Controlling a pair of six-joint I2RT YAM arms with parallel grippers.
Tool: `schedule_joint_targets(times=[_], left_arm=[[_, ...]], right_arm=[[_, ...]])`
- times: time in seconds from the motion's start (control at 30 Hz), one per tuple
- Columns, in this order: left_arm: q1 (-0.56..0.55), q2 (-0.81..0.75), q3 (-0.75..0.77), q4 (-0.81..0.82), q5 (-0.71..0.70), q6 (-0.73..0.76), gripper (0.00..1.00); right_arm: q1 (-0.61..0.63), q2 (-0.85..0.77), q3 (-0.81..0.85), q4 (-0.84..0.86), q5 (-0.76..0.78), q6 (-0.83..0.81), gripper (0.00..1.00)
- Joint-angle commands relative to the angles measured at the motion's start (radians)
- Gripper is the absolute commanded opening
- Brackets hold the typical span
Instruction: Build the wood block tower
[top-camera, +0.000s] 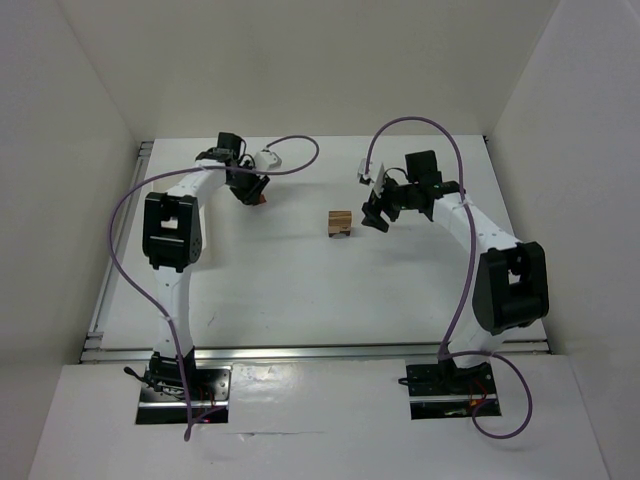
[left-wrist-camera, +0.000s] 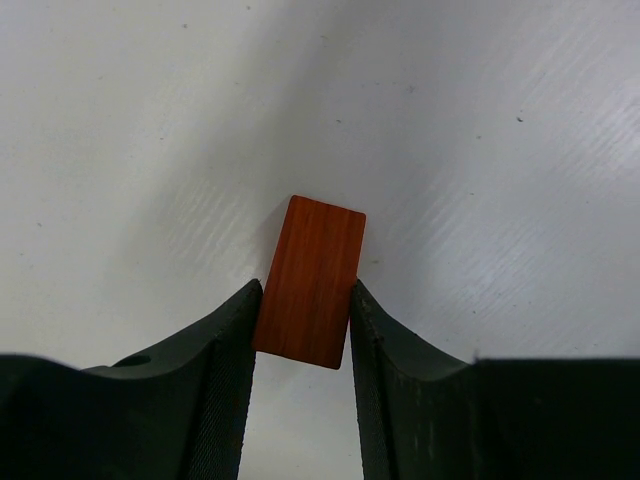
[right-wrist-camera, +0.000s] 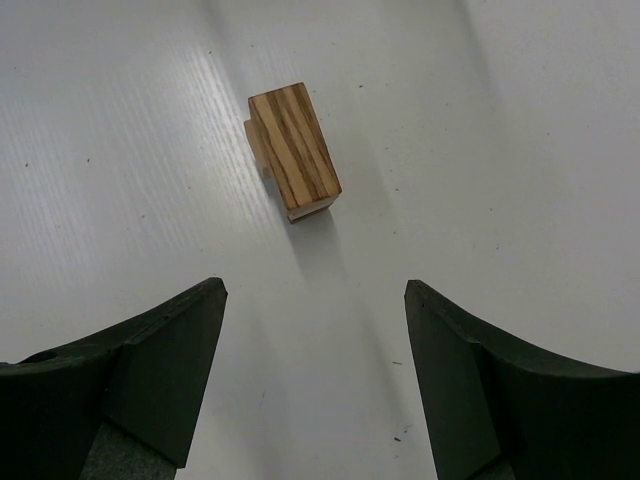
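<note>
The left fingers (left-wrist-camera: 225, 360), matte black with curved inner faces, are clamped on the two long sides of an orange-red block (left-wrist-camera: 310, 290), a smooth rectangular face with fine straight grain and a slightly rounded upper corner; in the top view the left fingers (top-camera: 254, 190) hold this piece (top-camera: 261, 200) over the far left part of the bench (top-camera: 300, 290), and whether it touches the surface cannot be told. Near the bench's middle stands the small wood stack (top-camera: 340, 224): from the right wrist its upper piece is a light tan block (right-wrist-camera: 293, 150) with darker laminated stripes along its length, and a paler piece shows at its left edge. The right fingers (right-wrist-camera: 165, 350) stand wide apart, holding nothing, just beside the stack. The bench is white, faintly ribbed and glossy, with a few dark specks. Plain white walls (top-camera: 300, 60) enclose it, a metal rail (top-camera: 320, 350) runs along its near edge, and purple cables (top-camera: 130, 250) loop from both arms.
</note>
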Motion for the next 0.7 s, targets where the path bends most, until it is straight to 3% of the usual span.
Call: schedule_joint_targets(times=[0.0, 0.17, 0.2, 0.3, 0.4, 0.47, 0.53, 0.6, 0.63, 0.67], left_arm=[[-0.008, -0.066, -0.040, -0.023, 0.089, 0.002, 0.30], [0.005, -0.143, -0.073, -0.032, 0.293, -0.084, 0.23], [0.021, -0.161, -0.107, -0.009, 0.392, -0.107, 0.21], [0.052, -0.252, -0.211, 0.106, 0.565, -0.205, 0.21], [0.074, -0.345, -0.294, 0.268, 0.575, -0.342, 0.08], [0.095, -0.396, -0.381, 0.351, 0.635, -0.472, 0.05], [0.106, -0.477, -0.526, 0.597, 0.751, -0.620, 0.05], [0.106, -0.529, -0.625, 0.797, 0.779, -0.864, 0.05], [0.106, -0.552, -0.682, 1.059, 0.793, -0.959, 0.05], [0.097, -0.593, -0.790, 1.204, 0.776, -1.059, 0.05]], right_arm=[[-0.006, -0.068, -0.008, 0.025, -0.004, 0.016, 0.80], [-0.006, -0.145, -0.084, 0.256, -0.024, 0.211, 0.80], [-0.006, -0.161, -0.133, 0.370, -0.024, 0.248, 0.80], [-0.006, -0.199, -0.207, 0.543, -0.024, 0.383, 0.80], [-0.006, -0.199, -0.218, 0.592, -0.012, 0.470, 0.80], [-0.006, -0.199, -0.229, 0.643, -0.024, 0.567, 0.80], [-0.006, -0.199, -0.278, 0.748, -0.074, 0.643, 0.79], [-0.006, -0.209, -0.327, 0.871, -0.106, 0.792, 0.79], [-0.006, -0.222, -0.353, 0.943, -0.137, 0.856, 0.79], [-0.006, -0.222, -0.406, 1.099, -0.157, 0.919, 0.79]])
